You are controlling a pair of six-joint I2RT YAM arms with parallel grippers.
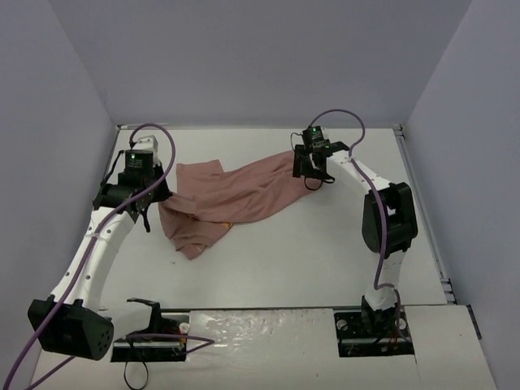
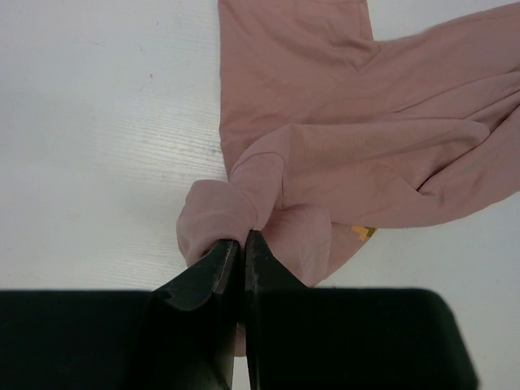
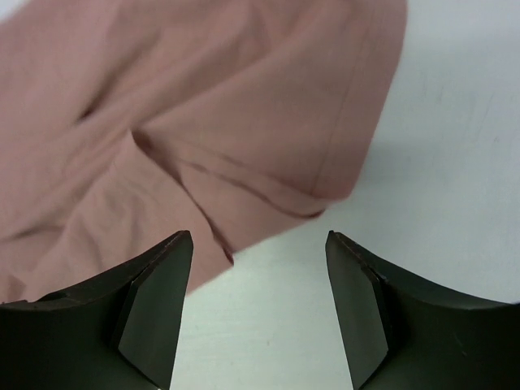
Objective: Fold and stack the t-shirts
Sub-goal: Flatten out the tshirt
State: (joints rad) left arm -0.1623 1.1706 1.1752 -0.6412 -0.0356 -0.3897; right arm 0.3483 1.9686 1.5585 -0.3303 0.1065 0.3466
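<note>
The salmon-pink t-shirt point(image 1: 231, 201) lies crumpled across the middle of the table, stretched from left to far right. My left gripper point(image 1: 160, 197) is shut on a bunched fold at the t-shirt's left edge point(image 2: 244, 207); a bit of the orange graphic point(image 2: 363, 233) peeks out from under the cloth. My right gripper point(image 1: 315, 177) is open just beside the t-shirt's right end, its jaws wide apart over bare table with the hemmed edge point(image 3: 268, 122) lying ahead of the fingertips and nothing between them.
White table point(image 1: 325, 252) inside grey walls. The arm bases and cables sit at the near edge point(image 1: 268, 329). A rail runs along the table's right side point(image 1: 422, 211).
</note>
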